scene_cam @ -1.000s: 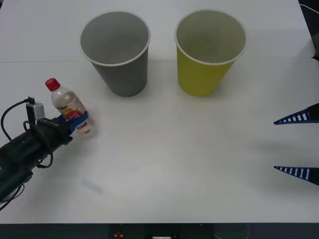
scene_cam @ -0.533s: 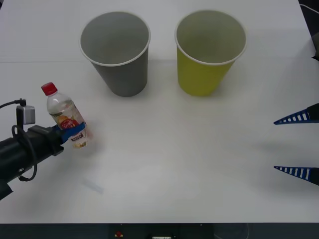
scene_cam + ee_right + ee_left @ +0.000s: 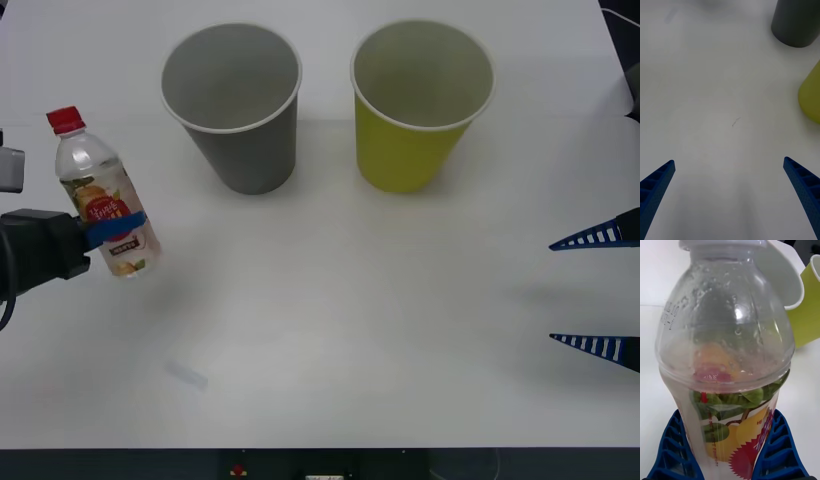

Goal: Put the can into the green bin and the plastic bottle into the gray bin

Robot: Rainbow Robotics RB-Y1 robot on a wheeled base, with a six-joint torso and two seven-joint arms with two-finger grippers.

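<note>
My left gripper [image 3: 112,232] is shut on the plastic bottle [image 3: 100,195], a small clear bottle with a red cap and red-orange label, held nearly upright above the table's left side. Close up in the left wrist view, the plastic bottle [image 3: 728,363] stands between my blue fingers [image 3: 672,450]. The gray bin [image 3: 234,105] stands at the back, right of the bottle, with the green bin [image 3: 418,105] beside it. My right gripper [image 3: 598,292] waits open at the right edge, fingers [image 3: 805,189] wide apart over bare table. The can is out of view.
The white table [image 3: 350,320] spreads in front of both bins. In the right wrist view the gray bin's base [image 3: 796,22] and the green bin's side [image 3: 811,98] lie ahead of the open fingers.
The left gripper has lifted the bottle off the table and drawn it left, tipping it more upright. The right arm has stayed still.
</note>
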